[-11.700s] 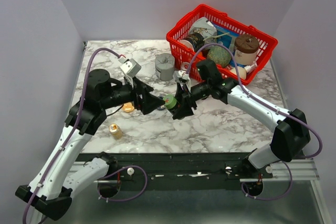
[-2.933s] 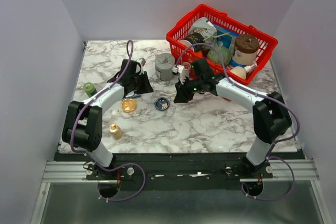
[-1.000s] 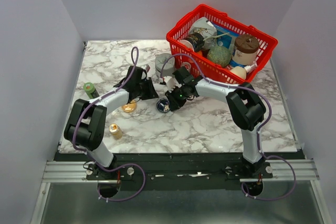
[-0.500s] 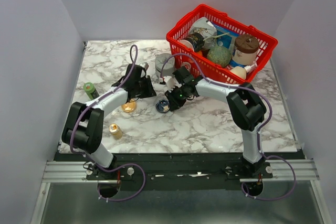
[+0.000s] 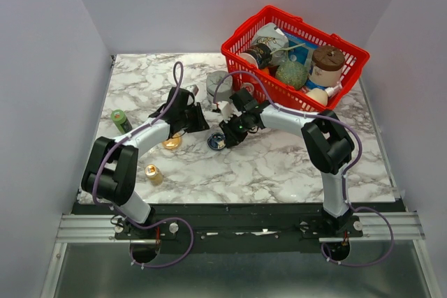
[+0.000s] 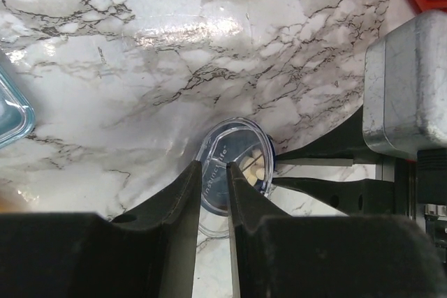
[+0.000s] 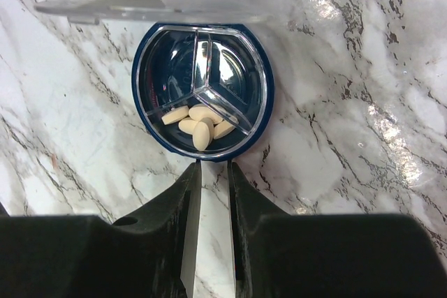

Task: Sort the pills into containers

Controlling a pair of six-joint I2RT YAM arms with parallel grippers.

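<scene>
The dark blue container (image 5: 215, 143) lies mid-table with its clear lid (image 7: 150, 3) swung up. It has three compartments; several cream oval pills (image 7: 199, 125) fill the one nearest my right gripper (image 7: 213, 167). That gripper is slightly open with nothing between its fingers, its tips just short of the blue rim (image 7: 264, 106). My left gripper (image 6: 213, 169) is slightly open too, its tips close to the lid (image 6: 237, 144), with the pills (image 6: 255, 169) showing through it. In the top view the left gripper (image 5: 200, 123) and right gripper (image 5: 225, 136) flank the container. The orange container (image 5: 170, 144) sits to its left.
A red wire basket (image 5: 353, 78) full of jars stands at the back right. A grey notched block (image 5: 218, 78) sits behind the grippers. A green bottle (image 5: 120, 119) and a gold bottle (image 5: 154, 174) stand on the left side.
Over the last second hardly anything has moved. Before that, both grippers closed in on the blue container from either side, and the green bottle once held between them now stands at the left.
</scene>
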